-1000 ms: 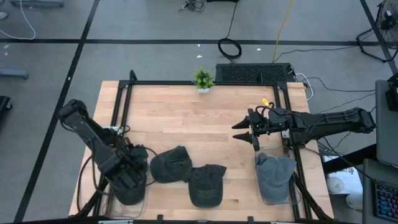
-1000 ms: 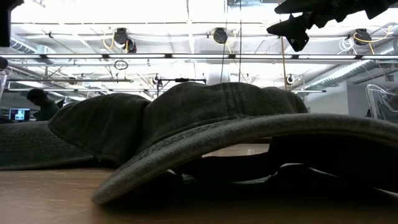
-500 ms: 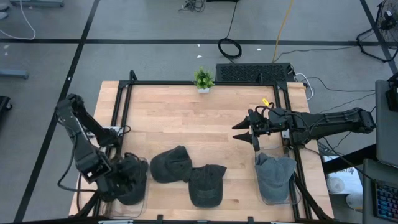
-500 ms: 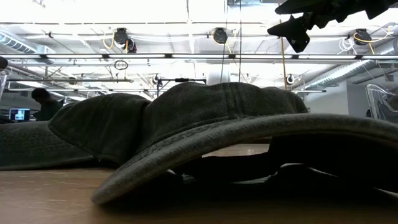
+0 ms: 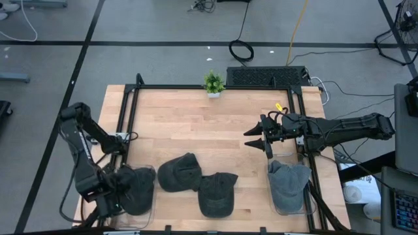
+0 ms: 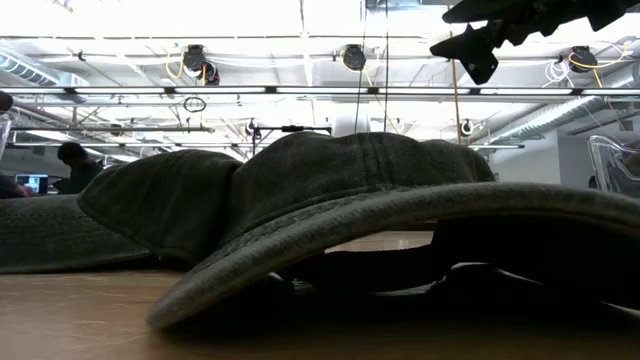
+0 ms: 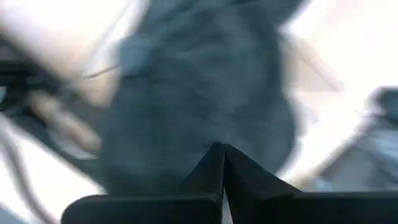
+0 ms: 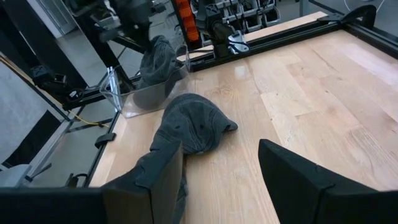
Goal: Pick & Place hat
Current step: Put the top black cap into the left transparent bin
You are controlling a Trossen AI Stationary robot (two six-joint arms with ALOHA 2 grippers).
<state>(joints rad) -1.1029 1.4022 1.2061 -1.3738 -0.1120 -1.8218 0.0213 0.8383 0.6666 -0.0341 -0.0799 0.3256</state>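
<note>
Hats on the table: two dark caps lie near the front edge of my wooden table (image 5: 196, 124); the left cap (image 5: 177, 172) and the middle cap (image 5: 217, 194) touch, but only at their edges, so each can be lifted alone.
Hat at front left: a third dark cap (image 5: 136, 188) sits in a clear bin (image 8: 134, 99) at the front-left corner (the bin wall shows best from the right wrist).
Hat at front right: a grey cap (image 5: 287, 183) rests in its own clear tray at the front-right corner.
Left gripper: my left gripper (image 7: 222, 163) hangs over the front-left cap, its fingers pressed together; I judge it empty, since no cloth shows between them.
Right gripper: my right gripper (image 5: 258, 138) hovers spread above bare wood, right of centre, waiting.
Beyond: a small potted plant (image 5: 213, 83) stands at the far edge.
</note>
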